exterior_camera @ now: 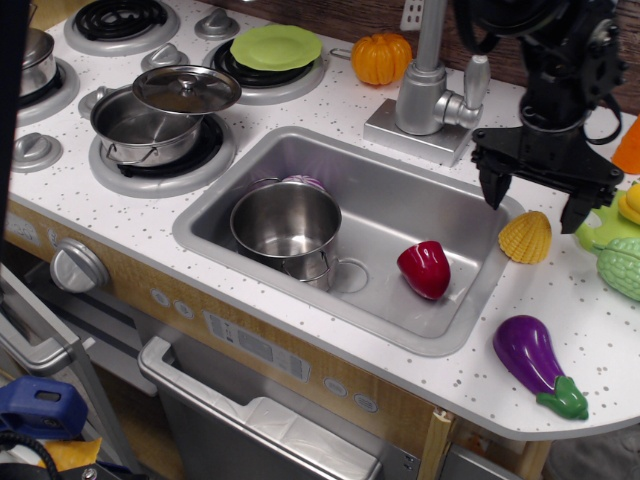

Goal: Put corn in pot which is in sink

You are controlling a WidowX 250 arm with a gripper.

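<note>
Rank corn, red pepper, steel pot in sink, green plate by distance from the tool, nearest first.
Measured from the tool:
1. Corn: on the counter just right of the sink, directly below the open fingers.
2. Red pepper: in the sink's right half.
3. Steel pot: in the sink's left half.
4. Green plate: on a rear burner, left of the faucet.

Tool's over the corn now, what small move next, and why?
Probably lower the tool straight down. Its fingers are spread wide, one on each side above the corn, which lies ungrasped on the counter just right of the sink. The pot stands empty, so the grasp seems to come first.
</note>
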